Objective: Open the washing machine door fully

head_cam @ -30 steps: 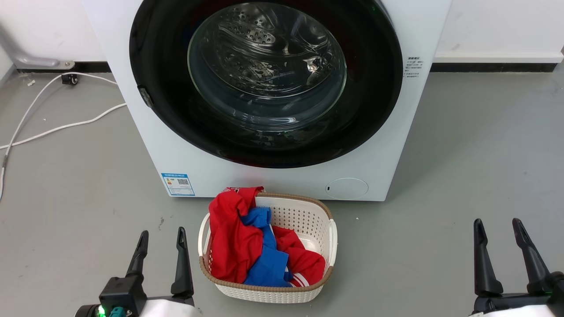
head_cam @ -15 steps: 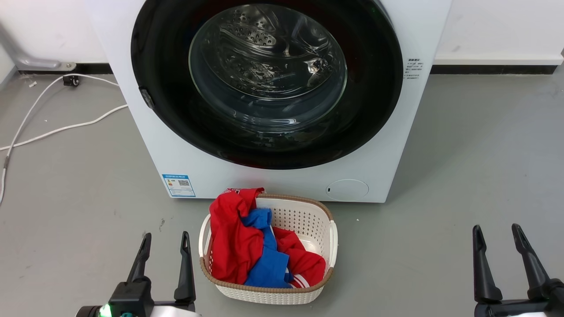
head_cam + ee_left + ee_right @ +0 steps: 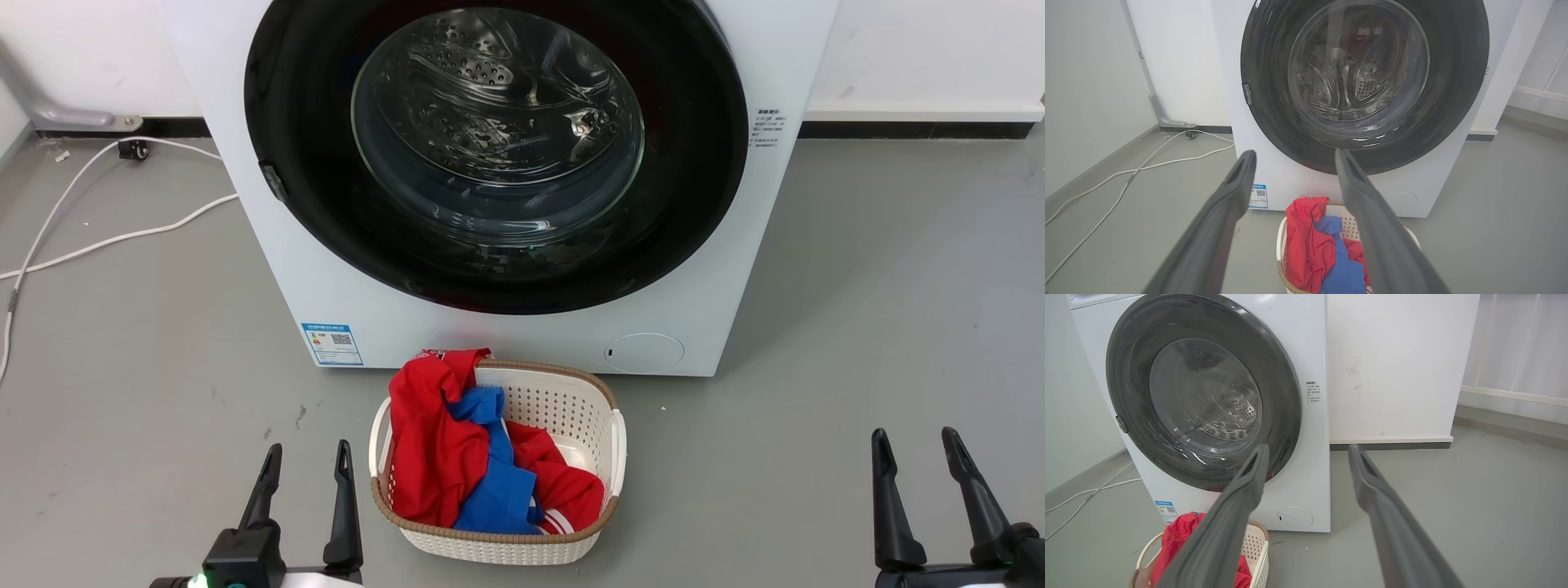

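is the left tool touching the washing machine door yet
No, the left tool hangs open low beside the laundry basket, well apart from the closed washing machine door.

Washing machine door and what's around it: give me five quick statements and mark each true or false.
1. The washing machine door sits shut, flush against the white machine body. True.
2. The laundry basket stands off to the machine's right side. False: it stands on the floor directly in front of the machine, below the door.
3. The basket holds red and blue clothes. True.
4. The left jaws are clamped on the door's edge. False: the left jaws and the right jaws are both open, holding nothing, well short of the door.
5. A white cable lies on the floor to the robot's left of the machine. True.
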Motion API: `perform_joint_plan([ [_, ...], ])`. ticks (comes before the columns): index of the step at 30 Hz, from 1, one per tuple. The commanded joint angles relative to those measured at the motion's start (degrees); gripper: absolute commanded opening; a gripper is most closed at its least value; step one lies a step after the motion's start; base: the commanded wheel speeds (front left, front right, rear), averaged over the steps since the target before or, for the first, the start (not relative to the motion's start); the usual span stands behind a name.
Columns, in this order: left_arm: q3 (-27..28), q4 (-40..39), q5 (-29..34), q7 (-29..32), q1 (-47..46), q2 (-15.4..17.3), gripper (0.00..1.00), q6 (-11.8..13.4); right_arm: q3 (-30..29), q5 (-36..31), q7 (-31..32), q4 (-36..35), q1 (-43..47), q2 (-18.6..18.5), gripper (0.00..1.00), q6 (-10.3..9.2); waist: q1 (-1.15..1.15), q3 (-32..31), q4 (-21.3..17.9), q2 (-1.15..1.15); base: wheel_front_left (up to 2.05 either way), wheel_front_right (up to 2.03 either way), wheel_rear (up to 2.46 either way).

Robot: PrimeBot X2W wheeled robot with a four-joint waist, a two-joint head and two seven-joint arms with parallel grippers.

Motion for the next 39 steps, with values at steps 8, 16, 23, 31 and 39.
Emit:
perform_joint_plan([
  [8, 0.0, 0.5, 0.1, -0.2, 0.4, 0.0, 1.0, 0.6, 0.3, -0.4, -0.1, 0.6, 0.6, -0.2, 1.0, 0.01, 0.0, -0.1, 0.0, 0.0, 0.0, 0.0, 0.0],
  [16, 0.0, 0.6, 0.2, -0.2, 0.3, -0.1, 1.0, 1.0, 0.5, 0.2, -0.1, 0.5, 0.3, -0.2, 0.47, 0.01, 0.0, -0.1, 0.0, 0.0, 0.0, 0.0, 0.0],
  [23, 0.0, 0.6, 0.1, -0.2, 0.4, -0.1, 1.0, 1.1, 1.3, 2.8, -0.1, -1.0, -0.4, -0.2, 0.0, 0.01, 0.0, -0.2, -0.1, 0.0, 0.0, 0.0, 0.0],
  [31, 0.1, 0.5, -0.1, -0.2, 0.5, 0.0, 1.0, 1.1, 1.1, 20.7, -0.1, -0.3, -1.2, -0.1, 0.0, 0.01, 0.0, -0.3, -0.2, 0.0, 0.0, 0.0, 0.0],
  [39, -0.1, 0.8, -0.3, -0.2, 0.5, 0.0, 1.0, 1.2, 4.2, 47.2, -0.1, 2.9, -0.6, -0.1, 0.0, 0.01, 0.0, -0.3, -0.1, 0.0, 0.0, 0.0, 0.0],
])
